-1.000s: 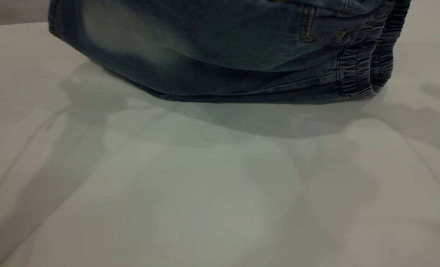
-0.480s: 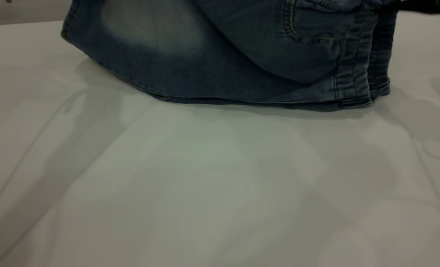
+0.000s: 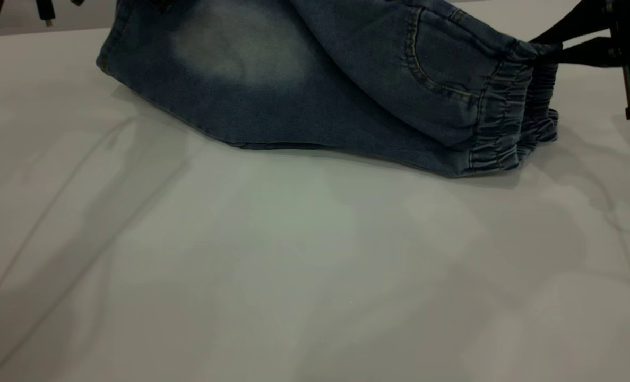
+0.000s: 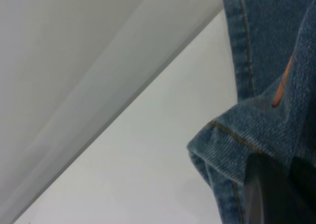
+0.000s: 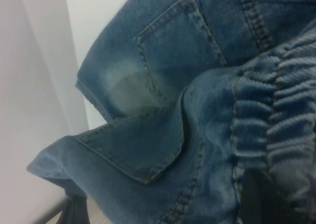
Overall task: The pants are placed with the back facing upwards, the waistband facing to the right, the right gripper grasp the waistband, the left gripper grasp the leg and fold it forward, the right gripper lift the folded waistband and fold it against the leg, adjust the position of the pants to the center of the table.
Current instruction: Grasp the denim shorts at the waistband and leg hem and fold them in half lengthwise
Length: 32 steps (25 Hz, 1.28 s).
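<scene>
Exterior view shows the faded blue denim pants [image 3: 315,90] lying across the far part of the pale grey bench [image 3: 293,276], with the gathered elastic waistband [image 3: 506,122] at the right, raised off the surface by the right gripper [image 3: 551,50]. Its dark fingers [image 3: 569,53] are pinched narrow on the top edge of that waistband, cloth bunched between them. The left gripper [image 4: 276,194] is out of the exterior frame; in its wrist view a dark finger [image 4: 261,194] presses against a stitched leg hem [image 4: 232,140], evidently clamped tight on it, though the opposite finger is hidden. The step in hand looks like the forward fold along the length of the pants. To do it well, both arms should travel together at an even height, keeping the cloth taut between hem and waistband so the upper layer lands square on the lower one, edges matched, before either grip lets go. Uneven pulling would likely skew the fold.
</scene>
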### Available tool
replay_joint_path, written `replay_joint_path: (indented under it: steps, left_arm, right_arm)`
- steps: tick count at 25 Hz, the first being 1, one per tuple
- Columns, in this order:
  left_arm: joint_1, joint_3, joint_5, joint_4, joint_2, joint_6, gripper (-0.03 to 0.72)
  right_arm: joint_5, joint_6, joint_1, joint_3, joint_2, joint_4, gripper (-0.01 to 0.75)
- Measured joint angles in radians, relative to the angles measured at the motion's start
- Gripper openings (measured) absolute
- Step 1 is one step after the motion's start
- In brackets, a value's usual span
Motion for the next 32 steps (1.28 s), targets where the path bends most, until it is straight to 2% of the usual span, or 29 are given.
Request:
replay_joint_path:
  steps: [10,23,27,32]
  left_arm:
    - [0.0,-0.02,-0.027,0.022,0.046,-0.004,0.071]
    - [0.0,-0.02,-0.03,0.022,0.046,-0.007,0.071]
    - [0.0,-0.02,-0.03,0.022,0.046,-0.007,0.071]
    - [0.0,-0.02,-0.03,0.022,0.046,-0.007,0.071]
  right_arm:
    - [-0.053,-0.001,0.0,0.0,0.001,-0.001,0.053]
    - [-0.043,-0.024,0.0,-0.045,0.001,-0.003,0.106]
    - [-0.009,-0.082,0.0,-0.09,0.001,-0.002,0.204]
    - [-0.016,-0.084,0.0,-0.102,0.001,-0.002,0.388]
